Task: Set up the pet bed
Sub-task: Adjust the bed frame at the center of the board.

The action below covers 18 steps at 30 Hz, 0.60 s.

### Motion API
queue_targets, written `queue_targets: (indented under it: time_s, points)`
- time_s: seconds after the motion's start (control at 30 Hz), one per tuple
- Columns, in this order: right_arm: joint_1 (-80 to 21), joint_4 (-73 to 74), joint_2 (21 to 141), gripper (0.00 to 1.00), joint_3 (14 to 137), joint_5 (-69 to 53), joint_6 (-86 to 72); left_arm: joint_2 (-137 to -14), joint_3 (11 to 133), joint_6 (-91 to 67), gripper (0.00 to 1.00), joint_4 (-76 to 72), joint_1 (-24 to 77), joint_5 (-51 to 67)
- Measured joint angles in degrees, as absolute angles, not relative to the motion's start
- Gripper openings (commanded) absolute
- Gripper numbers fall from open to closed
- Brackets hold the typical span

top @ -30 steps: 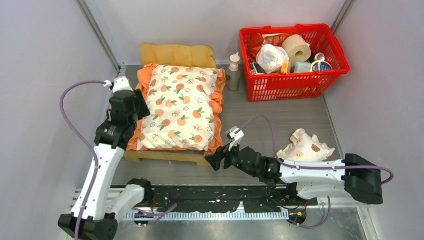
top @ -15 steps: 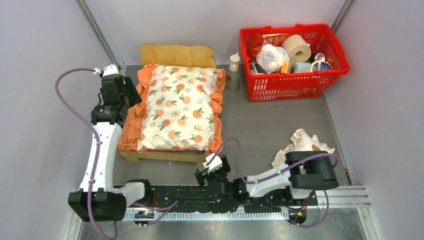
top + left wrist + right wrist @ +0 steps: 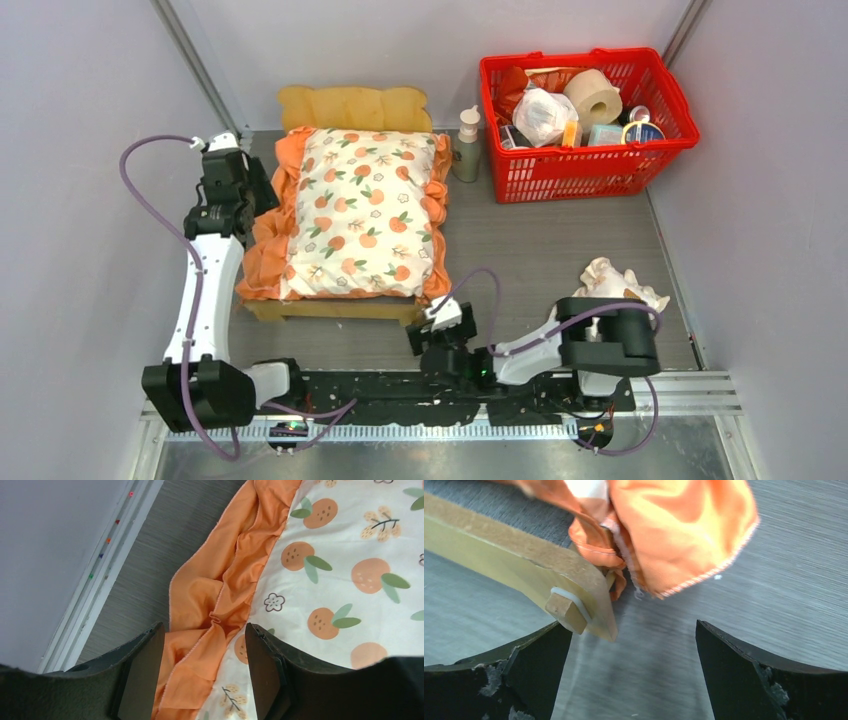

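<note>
Top: pet bed [image 3: 352,108] sits back-left on the desk [image 3: 560,240], under the cushion [image 3: 362,213]. Left jaws at the cushion's left edge, right jaws off the bed's near-right corner.
Left wrist: jaws part-open astride the orange ruffle [image 3: 220,595]; grip unclear.
Right wrist: jaws wide open and empty, pet bed corner just ahead.

table top [image 3: 560,240]: dark grey, fine straight grain; under both pairs of jaws, bare between the right jaws.
walls: plain, pale lilac-grey. left wall [image 3: 90,150] just left of the left jaws; back wall [image 3: 440,50] ahead of them; right wall [image 3: 770,200] well apart from the right jaws.
wall-foot strip [image 3: 107,565]: pale, small coloured dots, left of the left jaws.
corner strips [image 3: 200,70]: metal.
light: soft, even.
</note>
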<state>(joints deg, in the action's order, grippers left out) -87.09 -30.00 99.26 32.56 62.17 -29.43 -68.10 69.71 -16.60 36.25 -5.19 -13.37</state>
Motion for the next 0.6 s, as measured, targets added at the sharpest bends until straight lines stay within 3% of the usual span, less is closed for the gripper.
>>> queue_targets:
  time_s: [0.23,0.6]
  points:
    - [-79.88,-29.56,89.86,1.0,24.64,57.67,-32.95,-75.24,71.55,-14.35,0.6,36.67,-8.84,-5.1]
    - [-79.26,-31.94,83.85,0.98,21.19,52.88,-33.28,-94.26,81.23,-11.46,0.57,38.0,-15.03,10.96]
